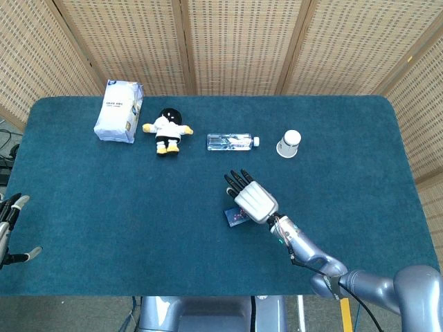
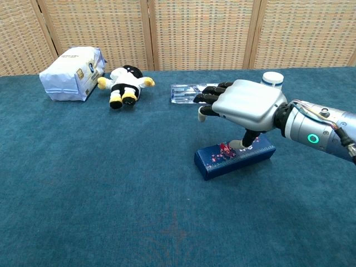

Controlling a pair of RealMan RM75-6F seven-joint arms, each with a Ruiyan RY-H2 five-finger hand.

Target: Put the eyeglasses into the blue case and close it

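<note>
The blue case lies shut on the teal cloth near the table's middle, a floral print on its lid. In the head view only a corner of the case shows beneath my right hand. That right hand hovers palm down over the case, fingers stretched forward, and its thumb tip touches the lid. It holds nothing. No eyeglasses are visible in either view. My left hand sits at the far left edge of the table, fingers apart and empty.
Along the back stand a white bag, a plush toy, a lying water bottle and an upturned paper cup. The bottle lies just beyond my right fingertips. Wicker screens close off the rear.
</note>
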